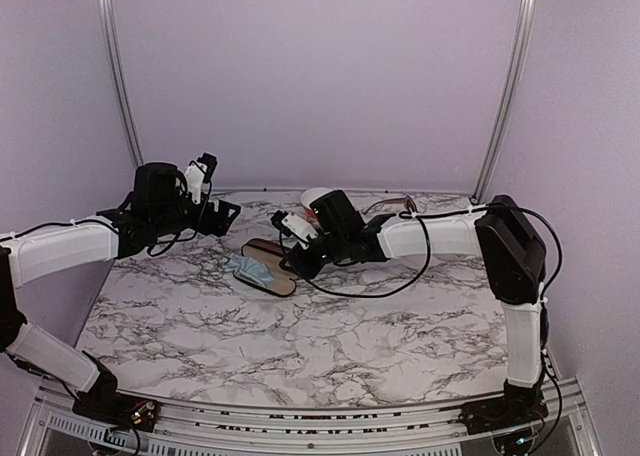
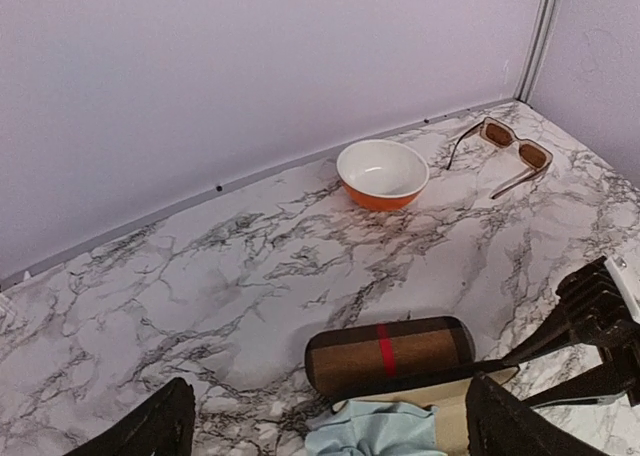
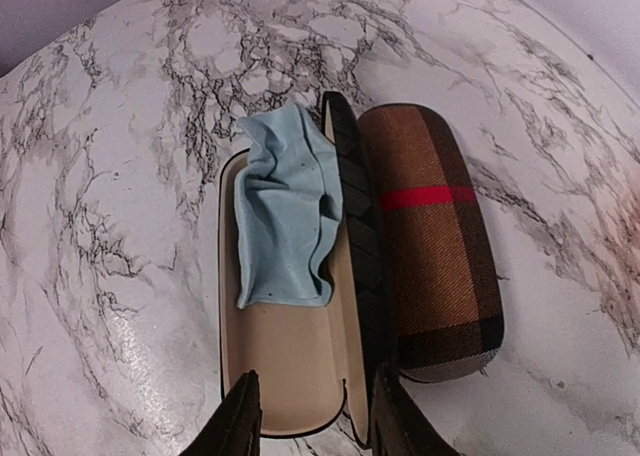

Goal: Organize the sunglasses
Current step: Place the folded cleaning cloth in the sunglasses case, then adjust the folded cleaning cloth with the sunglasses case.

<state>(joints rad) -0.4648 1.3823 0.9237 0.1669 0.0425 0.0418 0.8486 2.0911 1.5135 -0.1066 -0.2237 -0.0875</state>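
Observation:
The brown sunglasses lie unfolded, lenses down, at the back right of the marble table, beside an orange bowl; from above they show as a brown pair. A black case lies open with a beige lining and a crumpled blue cloth inside, its woven lid standing up. Behind the lid lies the closed brown case with a red stripe. My right gripper is open over the near end of the black case, gripping nothing. My left gripper hangs wide open and empty up to the left of the two cases.
The orange bowl is partly hidden behind my right wrist. Lilac walls with metal rails close in the back and sides. The brown case and cloth sit mid-table between both arms. My right gripper shows at the left wrist view's right edge.

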